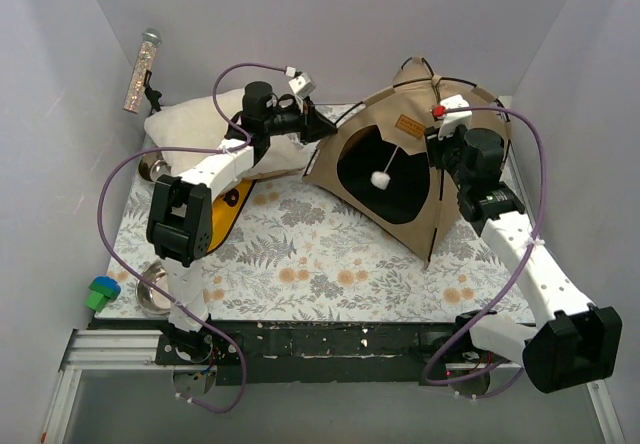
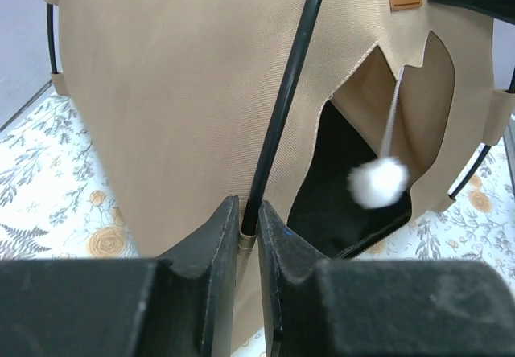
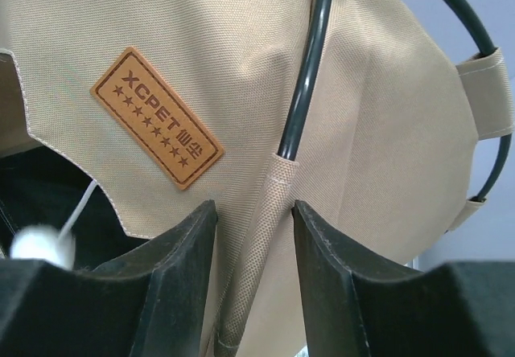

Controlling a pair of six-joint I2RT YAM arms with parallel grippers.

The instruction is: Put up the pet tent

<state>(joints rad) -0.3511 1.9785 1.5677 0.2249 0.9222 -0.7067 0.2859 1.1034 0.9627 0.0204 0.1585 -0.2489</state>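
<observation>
The tan pet tent (image 1: 372,124) stands at the back right of the floral mat, its arched doorway facing front with a white pom-pom (image 1: 381,178) hanging in it. My left gripper (image 1: 325,124) is at the tent's left corner. In the left wrist view it (image 2: 248,206) is shut on the thin black pole (image 2: 286,100) where it enters the tan fabric sleeve. My right gripper (image 1: 437,136) is at the tent's front right. In the right wrist view it (image 3: 253,208) is open, its jaws on either side of the fabric sleeve (image 3: 257,244) holding a pole (image 3: 306,67), beside the label patch (image 3: 156,118).
A cream cushion (image 1: 190,129) lies at the back left, behind my left arm. A yellow bowl stand (image 1: 235,209) sits under that arm. A metal bowl (image 1: 155,289) and a green-blue object (image 1: 100,292) lie at the front left. Grey walls close in on three sides.
</observation>
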